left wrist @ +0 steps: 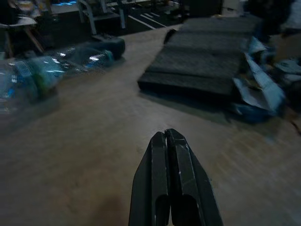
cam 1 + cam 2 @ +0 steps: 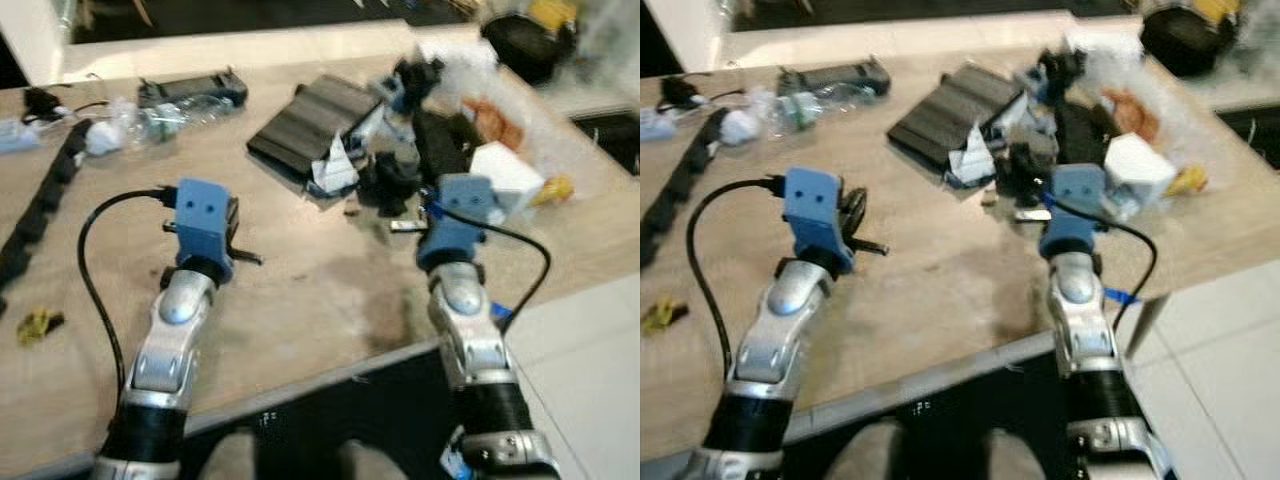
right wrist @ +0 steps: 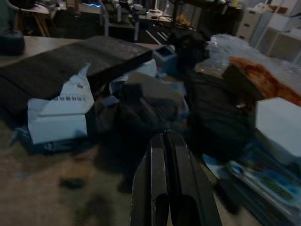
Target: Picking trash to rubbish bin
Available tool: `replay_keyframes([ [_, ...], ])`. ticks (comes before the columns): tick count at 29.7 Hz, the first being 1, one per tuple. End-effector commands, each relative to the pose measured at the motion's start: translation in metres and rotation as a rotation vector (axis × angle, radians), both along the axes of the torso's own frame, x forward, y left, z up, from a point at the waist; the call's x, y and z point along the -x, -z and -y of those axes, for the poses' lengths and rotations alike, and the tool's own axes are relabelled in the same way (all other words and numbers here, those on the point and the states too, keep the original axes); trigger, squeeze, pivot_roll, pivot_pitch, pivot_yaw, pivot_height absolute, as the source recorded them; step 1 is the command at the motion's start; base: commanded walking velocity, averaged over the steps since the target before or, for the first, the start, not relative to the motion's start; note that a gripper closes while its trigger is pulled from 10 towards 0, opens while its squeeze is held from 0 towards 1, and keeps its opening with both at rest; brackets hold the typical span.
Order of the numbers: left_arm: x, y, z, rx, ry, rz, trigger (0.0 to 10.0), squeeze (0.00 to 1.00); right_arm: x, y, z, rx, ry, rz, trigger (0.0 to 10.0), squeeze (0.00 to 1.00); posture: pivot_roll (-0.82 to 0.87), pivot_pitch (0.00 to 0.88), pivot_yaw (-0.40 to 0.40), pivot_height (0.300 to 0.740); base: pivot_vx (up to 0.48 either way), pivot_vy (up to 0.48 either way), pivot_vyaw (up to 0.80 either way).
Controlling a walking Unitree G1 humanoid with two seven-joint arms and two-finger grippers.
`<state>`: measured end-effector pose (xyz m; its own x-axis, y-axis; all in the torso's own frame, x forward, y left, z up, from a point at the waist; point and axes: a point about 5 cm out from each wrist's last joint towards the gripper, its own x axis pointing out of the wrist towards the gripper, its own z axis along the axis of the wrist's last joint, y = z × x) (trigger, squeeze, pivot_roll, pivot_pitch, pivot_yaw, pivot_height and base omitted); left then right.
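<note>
Trash lies heaped on the far right part of the wooden table (image 2: 300, 290). The landmark is the ribbed black panel (image 2: 310, 125). Torn white paper (image 2: 335, 165) leans against the panel's near edge; beside it sit dark crumpled scraps (image 3: 141, 110), and farther right a white box (image 2: 505, 175) and an orange-printed wrapper (image 2: 490, 120) under clear plastic film. A crushed clear plastic bottle (image 2: 165, 118) lies well to the left of the panel, near a black segmented strip (image 2: 45, 190). A small yellow scrap (image 2: 38, 322) rests alone at the table's near left edge. No rubbish bin can be made out.

The right gripper (image 3: 171, 141) hangs low over the table just short of the dark scraps, its fingers pressed together and holding nothing; it points into the heap, probably lined up for a first pick. The left gripper (image 1: 170, 139) hovers over bare tabletop nearer than the panel, fingers likewise pressed together and empty, aimed between panel and bottle.

Judgement: no item is yet grasped, so the task stands at its approach stage. The fingers must spread before any piece can be taken.
</note>
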<state>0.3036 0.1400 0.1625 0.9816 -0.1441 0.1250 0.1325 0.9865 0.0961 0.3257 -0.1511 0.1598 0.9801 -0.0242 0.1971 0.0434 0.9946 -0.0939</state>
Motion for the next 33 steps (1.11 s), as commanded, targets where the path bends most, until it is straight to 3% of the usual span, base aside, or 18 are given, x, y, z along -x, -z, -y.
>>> replay_keyframes([
  [1, 0.002, 0.003, 0.000, -0.003, -0.003, -0.011, 10.0, 0.00, 0.000, -0.001, 0.003, 0.008, 0.010, 0.001, 10.0, 0.00, 0.02, 0.119, -0.030, 0.740, 0.270, 0.000, 0.00],
  [13, 0.005, -0.001, 0.005, 0.008, 0.048, 0.024, 10.0, 0.00, -0.002, -0.011, 0.000, -0.001, -0.026, 0.041, 10.0, 0.00, 0.02, 0.121, -0.031, 0.740, 0.109, 0.000, 0.00],
  [14, 0.005, -0.001, 0.006, 0.011, 0.056, 0.025, 10.0, 0.00, -0.002, -0.012, 0.000, 0.003, -0.028, 0.043, 10.0, 0.10, 0.02, 0.121, -0.029, 0.740, 0.000, 0.000, 0.00],
  [15, 0.006, -0.001, 0.008, 0.010, 0.071, 0.028, 10.0, 0.00, -0.003, -0.012, 0.000, 0.005, -0.029, 0.046, 10.0, 0.10, 0.02, 0.121, -0.028, 0.740, 0.000, 0.000, 0.00],
  [16, 0.006, -0.001, 0.009, 0.001, 0.084, 0.029, 10.0, 0.00, -0.004, -0.014, 0.001, -0.005, -0.036, 0.052, 10.0, 1.00, 0.02, 0.123, -0.027, 0.740, 0.000, 0.000, 0.00],
  [25, 0.007, -0.001, 0.016, -0.021, 0.143, 0.033, 10.0, 0.00, -0.020, -0.022, 0.011, 0.042, -0.041, 0.078, 10.0, 1.00, 0.03, 0.124, -0.006, 0.740, 0.000, 0.000, 0.00],
  [26, 0.006, -0.001, 0.019, -0.031, 0.170, 0.037, 10.0, 0.00, -0.028, -0.020, 0.013, 0.037, -0.068, 0.050, 10.0, 1.00, 0.03, 0.126, 0.000, 0.740, 0.000, 0.000, 0.00],
  [33, 0.005, -0.001, 0.022, -0.017, 0.223, 0.046, 10.0, 0.00, -0.038, -0.018, 0.013, 0.044, -0.113, 0.023, 10.0, 1.00, 0.04, 0.136, 0.007, 0.740, 0.000, 0.000, 0.00],
])
